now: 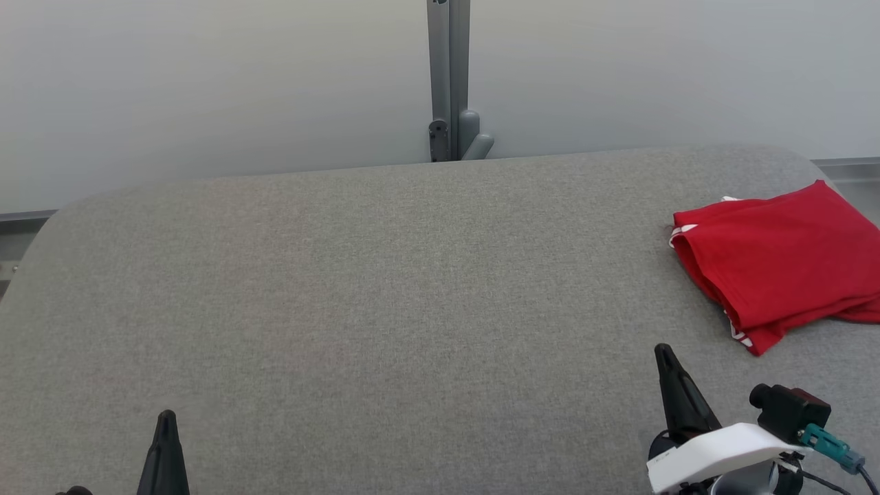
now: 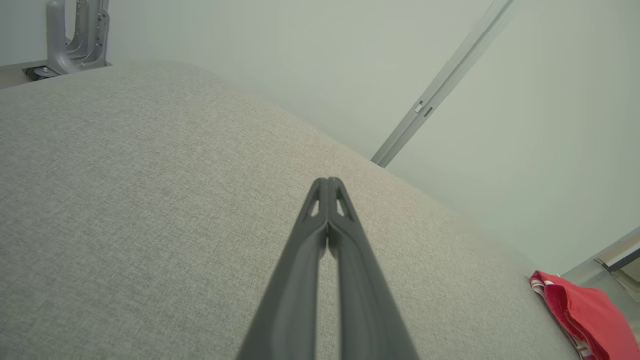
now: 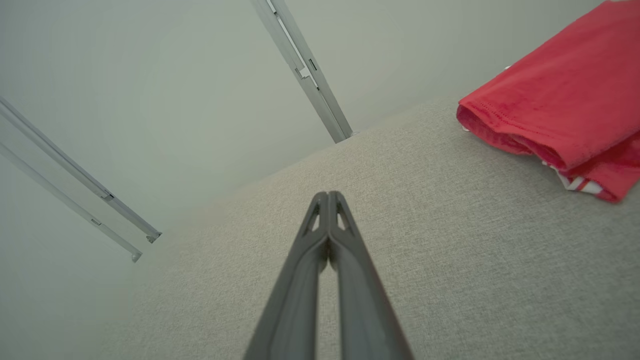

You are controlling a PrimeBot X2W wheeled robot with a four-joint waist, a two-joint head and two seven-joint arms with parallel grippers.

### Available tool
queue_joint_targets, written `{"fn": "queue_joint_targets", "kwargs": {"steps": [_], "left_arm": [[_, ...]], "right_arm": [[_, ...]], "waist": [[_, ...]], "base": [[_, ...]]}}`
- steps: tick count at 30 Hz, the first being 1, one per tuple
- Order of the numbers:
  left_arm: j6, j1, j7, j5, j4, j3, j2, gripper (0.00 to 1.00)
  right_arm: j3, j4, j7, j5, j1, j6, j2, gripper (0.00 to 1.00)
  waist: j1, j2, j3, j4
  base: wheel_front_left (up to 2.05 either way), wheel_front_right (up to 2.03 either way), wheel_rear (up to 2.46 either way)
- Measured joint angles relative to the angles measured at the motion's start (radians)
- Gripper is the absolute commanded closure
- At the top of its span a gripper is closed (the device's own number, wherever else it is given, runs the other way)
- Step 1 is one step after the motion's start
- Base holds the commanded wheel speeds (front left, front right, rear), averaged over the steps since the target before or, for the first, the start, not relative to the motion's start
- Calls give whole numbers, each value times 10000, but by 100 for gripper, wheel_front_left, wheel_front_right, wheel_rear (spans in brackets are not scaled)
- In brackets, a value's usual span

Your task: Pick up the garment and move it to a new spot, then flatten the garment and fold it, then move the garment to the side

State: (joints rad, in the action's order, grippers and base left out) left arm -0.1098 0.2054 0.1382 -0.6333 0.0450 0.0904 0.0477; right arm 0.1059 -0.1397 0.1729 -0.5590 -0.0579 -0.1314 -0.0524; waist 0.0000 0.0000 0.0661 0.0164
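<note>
The garment (image 1: 784, 261) is red with white and red striped trim, folded into a compact stack at the right edge of the grey padded table (image 1: 385, 289). It also shows at the lower right of the left wrist view as the garment (image 2: 585, 312) and at the upper right of the right wrist view as the garment (image 3: 565, 100). My right gripper (image 1: 663, 352) is shut and empty, hovering near the table's front, below and left of the garment. My left gripper (image 1: 166, 416) is shut and empty at the front left, far from the garment. Both pairs of fingertips touch in the wrist views.
A grey metal post (image 1: 448, 79) with a bracket rises behind the table's far edge against a pale wall. The table's rounded far right corner and right edge lie close to the garment. Wide bare fabric surface spreads across the middle and left.
</note>
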Motion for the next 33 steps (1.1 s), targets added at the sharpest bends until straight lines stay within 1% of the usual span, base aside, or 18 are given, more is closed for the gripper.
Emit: {"fn": "queue_joint_targets", "kwargs": {"steps": [20, 33], "left_arm": [[-52, -25, -803, -3041, -134, 830, -2, 100], [-65, -76, -1195, -4462, -201, 1246, -4, 100]], "right_arm": [[395, -713, -575, -3243, 931, 2, 6, 100], [585, -1058, -848, -4824, 1375, 8, 10, 100]], "waist": [[0, 0, -145, -31], [1, 0, -230, -49]], "base": [[0, 0, 0], [0, 0, 0]]}}
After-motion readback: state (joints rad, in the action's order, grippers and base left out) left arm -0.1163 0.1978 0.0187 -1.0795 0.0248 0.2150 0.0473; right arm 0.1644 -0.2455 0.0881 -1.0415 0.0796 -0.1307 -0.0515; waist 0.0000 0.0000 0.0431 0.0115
